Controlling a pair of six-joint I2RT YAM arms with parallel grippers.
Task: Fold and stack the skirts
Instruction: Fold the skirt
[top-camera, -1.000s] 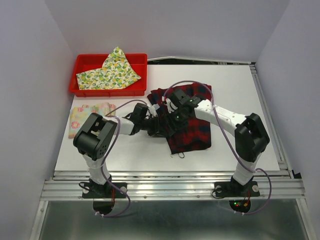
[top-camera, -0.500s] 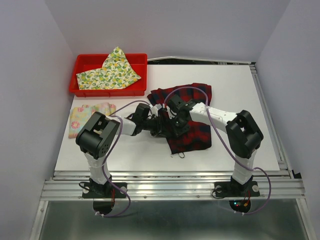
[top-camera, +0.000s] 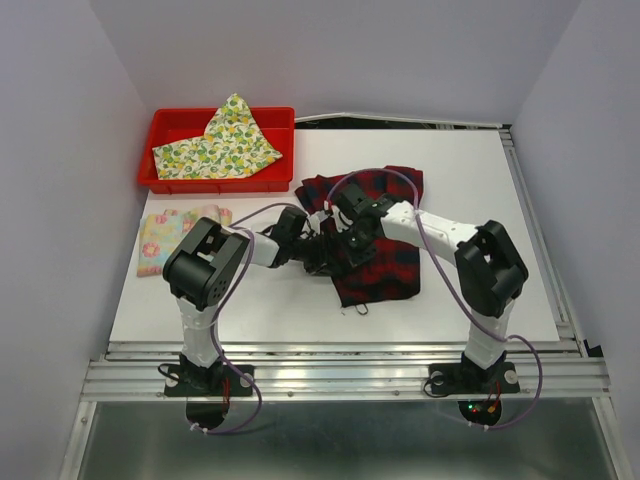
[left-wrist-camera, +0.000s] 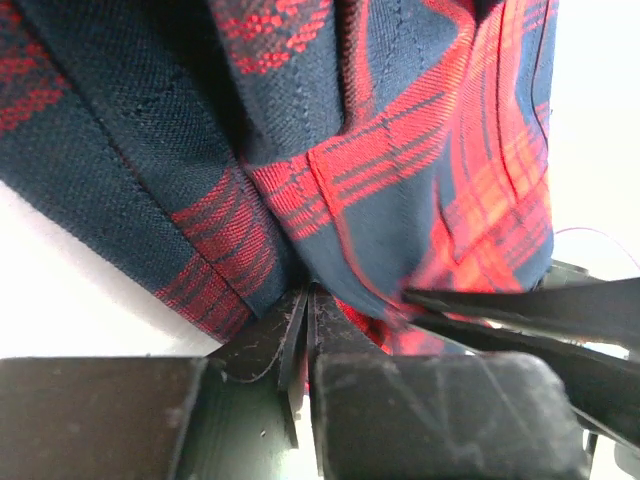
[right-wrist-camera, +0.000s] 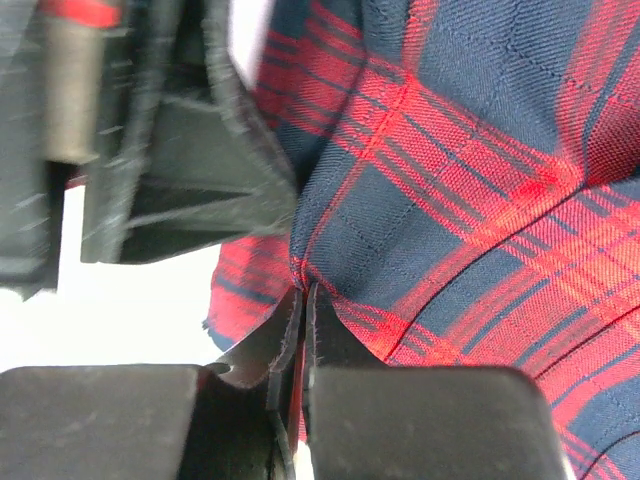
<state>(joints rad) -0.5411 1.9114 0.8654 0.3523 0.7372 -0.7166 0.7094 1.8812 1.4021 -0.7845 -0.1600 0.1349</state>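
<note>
The red-and-black plaid skirt (top-camera: 380, 255) lies crumpled at the table's middle. My left gripper (top-camera: 318, 250) and right gripper (top-camera: 345, 237) meet at its left edge, close together. In the left wrist view the left gripper (left-wrist-camera: 305, 298) is shut on a fold of the plaid skirt (left-wrist-camera: 400, 180). My right gripper (right-wrist-camera: 303, 292) is likewise shut on a ridge of the plaid skirt (right-wrist-camera: 470, 200), with the left gripper's black body just beside it. The lemon-print skirt (top-camera: 222, 145) lies in the red tray (top-camera: 170, 122). The floral skirt (top-camera: 178, 232) lies flat at the table's left.
The red tray stands at the back left corner. Cables loop over both arms above the plaid cloth. The table's metal front rail (top-camera: 340, 352) runs along the near edge, and grey walls close in the left and right sides.
The right gripper has closed from open onto the plaid cloth. The left gripper has tightened on its fold. Both arms shifted slightly; the left arm's elbow moved right.
</note>
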